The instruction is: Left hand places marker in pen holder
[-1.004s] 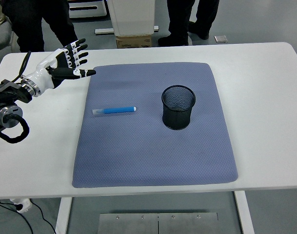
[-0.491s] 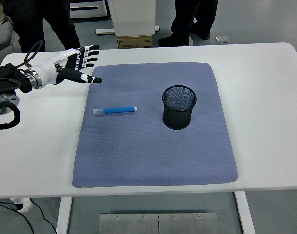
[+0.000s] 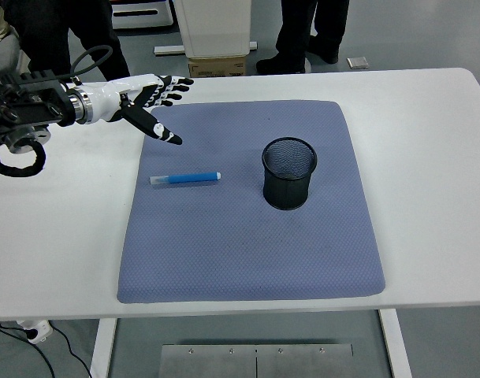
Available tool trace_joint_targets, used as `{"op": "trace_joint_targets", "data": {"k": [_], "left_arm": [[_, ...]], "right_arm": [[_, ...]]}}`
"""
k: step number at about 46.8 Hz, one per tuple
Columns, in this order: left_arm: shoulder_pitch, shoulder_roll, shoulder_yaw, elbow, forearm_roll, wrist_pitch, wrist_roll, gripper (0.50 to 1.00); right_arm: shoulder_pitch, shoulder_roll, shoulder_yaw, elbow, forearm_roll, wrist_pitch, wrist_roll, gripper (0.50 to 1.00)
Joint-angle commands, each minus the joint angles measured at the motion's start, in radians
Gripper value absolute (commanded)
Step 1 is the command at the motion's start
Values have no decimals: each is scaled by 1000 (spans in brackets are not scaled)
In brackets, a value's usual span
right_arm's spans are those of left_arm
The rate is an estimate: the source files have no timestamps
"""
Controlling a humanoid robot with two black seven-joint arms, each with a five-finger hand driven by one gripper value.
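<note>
Left hand point(image 3: 149, 98) fingers spread, seemingly above mat, marker point(image 3: 185, 179) lying beside pen holder point(image 3: 288, 174)

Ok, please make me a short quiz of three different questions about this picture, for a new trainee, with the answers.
1. True or false: the marker is already inside the pen holder.
2. Multiple choice: where is the left hand?
A. Closed around the marker
B. Over the far left corner of the blue mat, holding nothing
C. Inside the pen holder
3. Fill in: the pen holder stands to the ____ of the marker in the picture.

Key:
1. False. The marker lies flat on the mat, apart from the holder.
2. B. Its fingers are spread and the marker is not grasped.
3. Right.
</note>
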State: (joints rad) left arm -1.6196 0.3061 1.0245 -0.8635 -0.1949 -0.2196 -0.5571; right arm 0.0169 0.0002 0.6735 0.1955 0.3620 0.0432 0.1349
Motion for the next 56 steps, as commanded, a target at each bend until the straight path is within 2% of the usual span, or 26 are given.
{"op": "trace_joint_targets", "data": {"k": [1, 12, 13, 15, 18, 21, 28, 36, 47, 56], "left_arm": [[-23, -24, 34, 0, 0, -1, 2, 1000], [-95, -53, 98, -57, 0, 5, 19, 1000], [-115, -51, 100, -84, 0, 6, 85, 1000], [-126, -51, 100, -100, 0, 6, 140, 1000], [-146, -50, 98, -120, 0, 9, 199, 1000], [-158, -51, 97, -126, 0, 9, 227, 1000], [-174, -54, 98, -138, 0, 5, 235, 1000], [-229, -96, 137, -143, 0, 0, 235, 1000], [-296, -209, 246, -160, 0, -1, 233, 1000], [-329, -274, 321, -181, -3, -3, 233, 1000]], "right_arm": [[0, 0, 0, 1, 0, 0, 0, 1000], [0, 0, 0, 1, 0, 0, 0, 1000], [0, 0, 0, -1, 0, 0, 0, 1000], [0, 0, 0, 1, 0, 1, 0, 1000], [0, 0, 0, -1, 0, 0, 0, 1000], [0, 0, 0, 1, 0, 0, 0, 1000], [0, 0, 0, 1, 0, 0, 0, 1000], [0, 0, 0, 1, 0, 0, 0, 1000], [0, 0, 0, 1, 0, 0, 0, 1000], [0, 0, 0, 1, 0, 0, 0, 1000]]}}
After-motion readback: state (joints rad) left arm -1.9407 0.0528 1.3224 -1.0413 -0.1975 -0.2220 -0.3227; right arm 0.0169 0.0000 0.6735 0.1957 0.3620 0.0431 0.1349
